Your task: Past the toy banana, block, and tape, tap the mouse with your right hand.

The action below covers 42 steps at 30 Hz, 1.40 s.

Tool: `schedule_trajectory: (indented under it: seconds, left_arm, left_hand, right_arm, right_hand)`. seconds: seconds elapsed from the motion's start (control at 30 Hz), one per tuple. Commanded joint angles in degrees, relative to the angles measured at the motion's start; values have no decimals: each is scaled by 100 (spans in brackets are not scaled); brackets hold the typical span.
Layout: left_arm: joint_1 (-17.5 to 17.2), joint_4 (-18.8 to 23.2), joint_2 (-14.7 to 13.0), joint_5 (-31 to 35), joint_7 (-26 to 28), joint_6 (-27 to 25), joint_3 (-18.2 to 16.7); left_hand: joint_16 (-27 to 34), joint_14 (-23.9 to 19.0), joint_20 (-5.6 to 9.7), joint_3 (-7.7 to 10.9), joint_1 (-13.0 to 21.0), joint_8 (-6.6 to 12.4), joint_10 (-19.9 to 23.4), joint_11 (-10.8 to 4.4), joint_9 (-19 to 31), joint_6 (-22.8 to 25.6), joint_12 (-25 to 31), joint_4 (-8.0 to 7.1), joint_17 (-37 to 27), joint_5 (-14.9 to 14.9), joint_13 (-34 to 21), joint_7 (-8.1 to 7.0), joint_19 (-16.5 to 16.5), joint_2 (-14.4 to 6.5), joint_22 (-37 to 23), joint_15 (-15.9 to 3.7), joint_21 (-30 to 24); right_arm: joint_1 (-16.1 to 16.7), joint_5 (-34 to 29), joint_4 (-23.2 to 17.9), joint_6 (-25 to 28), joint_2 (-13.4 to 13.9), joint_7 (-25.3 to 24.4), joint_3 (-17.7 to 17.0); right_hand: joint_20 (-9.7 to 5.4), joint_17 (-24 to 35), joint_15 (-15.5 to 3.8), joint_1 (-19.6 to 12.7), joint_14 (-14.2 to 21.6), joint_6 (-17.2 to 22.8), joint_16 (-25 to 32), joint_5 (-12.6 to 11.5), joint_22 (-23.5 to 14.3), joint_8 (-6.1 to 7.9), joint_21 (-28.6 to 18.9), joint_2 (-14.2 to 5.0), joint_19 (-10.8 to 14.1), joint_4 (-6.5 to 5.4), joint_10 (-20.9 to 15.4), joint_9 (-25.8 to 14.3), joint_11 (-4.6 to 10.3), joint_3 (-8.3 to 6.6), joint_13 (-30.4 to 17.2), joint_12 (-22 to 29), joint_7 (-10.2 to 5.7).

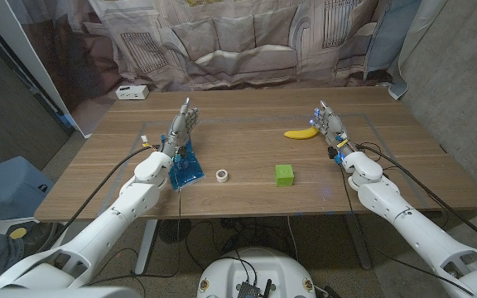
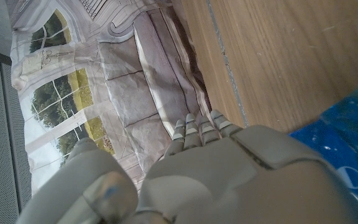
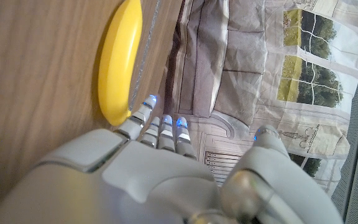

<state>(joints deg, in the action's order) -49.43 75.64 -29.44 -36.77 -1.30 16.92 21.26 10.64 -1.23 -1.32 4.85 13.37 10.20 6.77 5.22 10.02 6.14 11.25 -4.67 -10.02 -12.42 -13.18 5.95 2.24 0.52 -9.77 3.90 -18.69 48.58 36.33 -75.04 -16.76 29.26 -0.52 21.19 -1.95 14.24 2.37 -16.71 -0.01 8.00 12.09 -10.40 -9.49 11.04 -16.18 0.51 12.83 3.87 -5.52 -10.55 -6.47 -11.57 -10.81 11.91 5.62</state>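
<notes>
The right hand (image 1: 330,126) is seen open, nothing held, fingers extended; the toy banana (image 1: 301,133) lies just beside its fingertips (image 3: 143,112).

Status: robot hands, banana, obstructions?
Left robot hand open, by blue packet. Right robot hand open, fingertips beside banana. Green block and tape nearer the front edge, apart from both hands.
</notes>
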Motion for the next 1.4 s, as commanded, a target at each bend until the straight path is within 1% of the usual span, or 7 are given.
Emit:
schedule_trajectory:
  seconds: [0.03,0.37,0.6,0.9,1.07,1.2,1.4]
  left_arm:
    - [-220,260,-57,261,367,269,-51]
    - [-416,593,-219,285,483,163,-115]
    - [-494,805,-407,401,551,87,-163]
    - [-535,960,-442,533,588,39,-93]
    - [-618,874,-372,408,441,263,-122]
    - [-797,1024,-420,364,512,321,-211]
    - [-932,1118,-481,425,596,493,-333]
  left_hand:
    - [24,-13,-3,18,61,46,61,19,9,8,31,-24,-31,-18,0,24,59,-9,-22,60,-13]
    - [34,-45,-25,23,86,63,106,15,9,54,53,-6,-30,-16,24,18,47,-23,-22,53,16]
    - [65,-147,-78,27,115,73,170,19,10,94,81,17,-29,-11,54,15,-76,-37,-23,50,12]
    - [68,-181,-80,27,133,78,204,18,11,121,94,33,-29,-6,74,27,-122,-43,-23,49,27]
    - [71,-206,-101,27,144,89,238,20,11,159,107,44,-29,-4,85,24,-130,-47,-23,49,46]
    - [77,-236,-123,27,152,97,262,29,12,190,115,51,-29,-2,94,29,-157,-50,-24,51,52]
    - [85,-277,-131,26,161,104,308,28,12,226,131,60,-29,1,104,33,-179,-53,-24,65,64]
  right_arm:
    - [489,-128,-359,-214,87,-211,-49]
    - [684,-164,-515,-532,213,-100,-149]
    - [954,-120,-775,-719,377,-34,-287]
    - [1152,33,-899,-1009,539,274,-461]
    - [1205,-105,-1012,-986,594,142,-481]
    - [1254,-134,-1134,-992,594,83,-495]
    - [1370,-353,-1317,-1103,703,5,-535]
  right_hand:
    - [36,-10,61,-34,20,68,29,-38,-20,44,-14,-5,61,14,-32,-21,-23,-37,-21,25,-126]
    - [37,-45,13,-35,134,177,56,-33,-21,72,-5,-16,183,36,-153,-21,-2,-28,-16,50,-105]
    - [38,-64,88,-23,151,193,51,-30,-21,67,26,-25,205,43,-193,-21,-103,-17,-15,49,19]
    - [62,-75,102,-16,170,234,52,-29,-21,75,49,-33,215,48,-229,-21,-127,-12,-16,53,-5]
    - [65,-81,85,-9,198,258,58,-28,-22,78,62,-36,230,50,-266,-22,-114,-6,-16,61,-22]
    - [73,-102,86,5,262,525,68,-28,-23,165,92,-57,297,60,-330,-32,-85,5,-20,66,-37]
    - [71,-111,82,11,279,498,67,-28,-24,142,106,-62,324,66,-358,-36,-92,11,-22,67,-89]
